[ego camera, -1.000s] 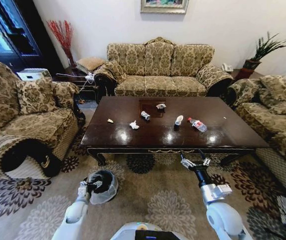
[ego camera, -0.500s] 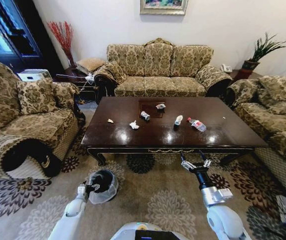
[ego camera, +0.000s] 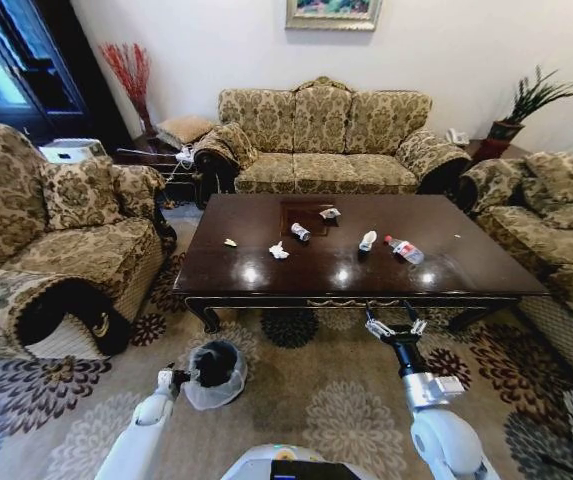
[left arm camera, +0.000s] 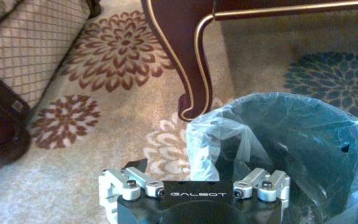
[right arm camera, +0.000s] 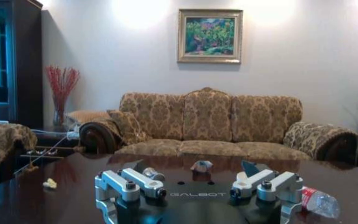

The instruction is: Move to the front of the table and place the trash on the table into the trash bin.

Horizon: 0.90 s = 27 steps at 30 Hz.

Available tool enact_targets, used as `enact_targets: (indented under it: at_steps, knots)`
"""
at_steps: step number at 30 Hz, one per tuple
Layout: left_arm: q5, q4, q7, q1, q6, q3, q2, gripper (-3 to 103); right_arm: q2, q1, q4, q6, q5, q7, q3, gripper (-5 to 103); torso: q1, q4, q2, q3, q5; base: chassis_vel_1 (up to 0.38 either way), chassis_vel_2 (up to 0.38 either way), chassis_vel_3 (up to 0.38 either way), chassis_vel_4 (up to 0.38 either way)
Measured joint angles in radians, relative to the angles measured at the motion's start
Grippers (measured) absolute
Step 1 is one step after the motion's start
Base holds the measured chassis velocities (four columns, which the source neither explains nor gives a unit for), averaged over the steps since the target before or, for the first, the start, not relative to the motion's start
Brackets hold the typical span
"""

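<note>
The dark table (ego camera: 466,265) carries the trash: a small scrap (ego camera: 230,242), crumpled white paper (ego camera: 279,250), a can, a wrapper, a white cup (ego camera: 368,241) and a clear bottle (ego camera: 404,250). The bag-lined trash bin (ego camera: 216,375) stands on the carpet below the table's front left corner. My left gripper (ego camera: 173,379) is at the bin's rim and open, with the bag's edge (left arm camera: 204,140) between its fingers. My right gripper (ego camera: 394,325) hovers open at the table's front edge, level with the tabletop (right arm camera: 73,196), with the bottle (right arm camera: 319,203) just beyond it.
Patterned sofas stand on the left (ego camera: 56,230), the far side (ego camera: 321,140) and the right (ego camera: 561,200) of the table. A carved table leg (left arm camera: 195,56) stands close to the bin. Open carpet (ego camera: 316,400) lies between me and the table.
The whole head view has shifted slightly to the right, so the camera moved. The bin sits closer to my left gripper. The right gripper holds the same pose.
</note>
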Motion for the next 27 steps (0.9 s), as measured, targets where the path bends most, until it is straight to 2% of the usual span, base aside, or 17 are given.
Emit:
enact_targets:
  at_steps: [2, 4, 5, 7, 9, 11, 16, 19, 20, 24, 26, 27]
  knots:
    - [0.010, 0.041, 0.017, -0.030, 0.000, 0.010, -0.007, 88, -0.005, -0.004, -0.005, -0.002, 0.002, 0.000, 0.005, 100, 0.000, -0.0001, 0.000, 0.000, 0.0001, 0.000, 0.000, 0.000, 0.000]
    - [0.017, 0.056, 0.022, -0.043, -0.001, 0.013, -0.010, 88, -0.005, -0.005, -0.007, -0.003, 0.002, 0.001, 0.007, 100, 0.000, -0.0001, 0.000, 0.000, 0.0002, 0.000, 0.000, 0.000, 0.000]
    - [0.041, 0.092, 0.026, -0.076, -0.010, 0.019, -0.015, 77, -0.005, -0.010, -0.009, -0.004, 0.002, 0.002, 0.010, 100, 0.000, -0.0004, 0.000, 0.000, 0.0005, 0.000, 0.000, 0.000, 0.000]
    - [0.050, 0.106, 0.026, -0.089, -0.014, 0.021, -0.018, 77, -0.005, -0.013, -0.009, -0.004, 0.003, 0.002, 0.012, 100, 0.000, -0.0004, 0.000, 0.000, 0.0005, 0.000, 0.000, 0.000, 0.000]
    - [0.100, 0.188, 0.021, -0.148, -0.046, 0.026, -0.026, 69, -0.005, -0.026, -0.009, -0.005, 0.003, 0.002, 0.016, 100, 0.000, -0.0003, 0.000, 0.000, 0.0002, 0.000, 0.000, 0.000, 0.000]
    - [0.152, 0.247, 0.000, -0.184, -0.074, 0.026, -0.032, 67, -0.004, -0.033, -0.008, -0.006, 0.004, 0.006, 0.019, 100, 0.000, -0.0004, 0.000, 0.000, 0.0002, 0.000, 0.000, 0.000, 0.000]
    - [0.195, 0.290, -0.014, -0.211, -0.065, 0.030, -0.035, 64, -0.005, -0.041, -0.007, -0.007, 0.012, 0.013, 0.029, 100, 0.000, -0.0003, 0.000, 0.000, 0.0002, 0.000, 0.000, 0.000, 0.000]
    - [0.236, 0.305, -0.023, -0.222, -0.057, 0.034, -0.036, 49, -0.006, -0.039, -0.008, -0.010, 0.021, 0.019, 0.031, 100, 0.000, -0.0003, 0.000, 0.000, 0.0002, 0.000, 0.000, 0.000, 0.000]
    - [0.236, 0.305, -0.023, -0.222, -0.057, 0.034, -0.036, 49, -0.006, -0.039, -0.008, -0.010, 0.021, 0.019, 0.031, 100, 0.000, -0.0003, 0.000, 0.000, 0.0002, 0.000, 0.000, 0.000, 0.000]
    - [0.272, 0.349, -0.021, -0.248, -0.041, 0.032, -0.036, 30, -0.005, -0.039, -0.009, -0.012, 0.023, 0.021, 0.030, 100, 0.000, -0.0002, 0.000, 0.000, 0.0002, 0.000, 0.000, 0.000, 0.000]
    - [0.279, 0.358, -0.021, -0.252, -0.038, 0.031, -0.037, 30, -0.005, -0.040, -0.009, -0.012, 0.023, 0.021, 0.030, 100, 0.000, -0.0002, 0.000, 0.000, 0.0002, 0.000, 0.000, 0.000, 0.000]
    - [0.290, 0.382, -0.020, -0.264, -0.035, 0.025, -0.038, 26, -0.006, -0.045, -0.009, -0.012, 0.023, 0.022, 0.031, 100, 0.000, -0.0002, 0.000, 0.000, 0.0003, 0.000, 0.000, 0.000, 0.000]
